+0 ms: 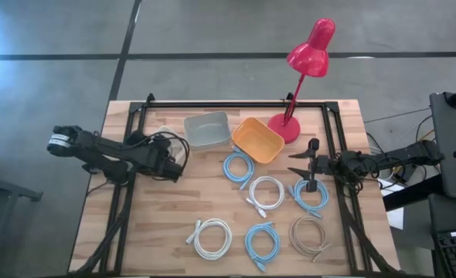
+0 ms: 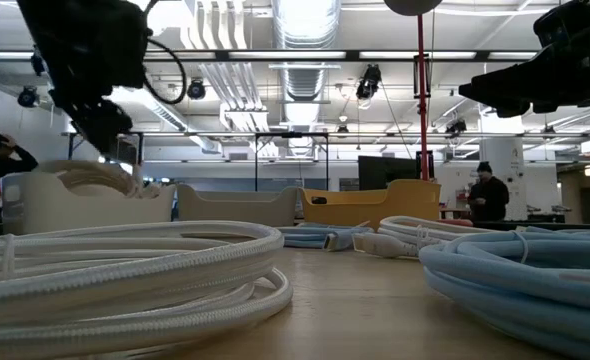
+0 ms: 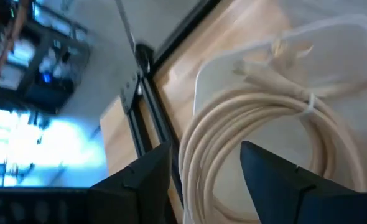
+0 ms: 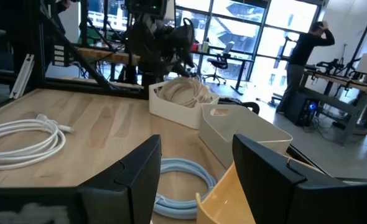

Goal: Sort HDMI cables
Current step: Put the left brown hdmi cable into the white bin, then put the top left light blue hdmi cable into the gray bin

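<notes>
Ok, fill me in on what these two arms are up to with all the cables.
The robot is sorting coiled HDMI cables into bins. The left gripper hangs open over the white bin at the table's back left, where a tan cable already lies. The grey bin and the orange bin look empty. The right gripper is open above a light blue cable. Six coils remain on the table.

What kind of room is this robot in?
Probably a robotics lab or workshop in a big open building. Bare pipes and ducts run along the ceiling, desks with office chairs stand by large windows, and a person stands at a workbench.
</notes>
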Controlling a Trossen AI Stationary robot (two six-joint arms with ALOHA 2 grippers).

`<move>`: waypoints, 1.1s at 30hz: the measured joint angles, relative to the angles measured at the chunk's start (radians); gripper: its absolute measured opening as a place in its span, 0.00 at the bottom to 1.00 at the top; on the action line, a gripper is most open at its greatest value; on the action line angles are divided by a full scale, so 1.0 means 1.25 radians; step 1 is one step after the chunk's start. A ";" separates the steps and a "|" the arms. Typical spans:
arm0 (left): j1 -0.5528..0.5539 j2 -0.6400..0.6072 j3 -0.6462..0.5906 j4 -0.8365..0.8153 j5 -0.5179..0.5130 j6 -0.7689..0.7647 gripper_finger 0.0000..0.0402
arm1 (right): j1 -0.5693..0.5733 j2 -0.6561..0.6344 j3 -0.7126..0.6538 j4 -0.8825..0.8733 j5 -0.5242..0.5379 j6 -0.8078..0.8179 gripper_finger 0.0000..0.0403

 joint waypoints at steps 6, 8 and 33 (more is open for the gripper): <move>0.000 0.000 -0.043 0.007 0.063 -0.047 0.52 | 0.000 0.000 0.000 0.000 0.000 0.001 0.48; 0.000 0.000 -0.037 0.007 0.063 -0.031 0.52 | 0.000 0.001 0.000 0.000 0.000 -0.001 0.48; -0.001 0.000 0.062 0.738 0.257 0.727 0.51 | 0.000 0.000 0.000 0.000 0.000 -0.003 0.48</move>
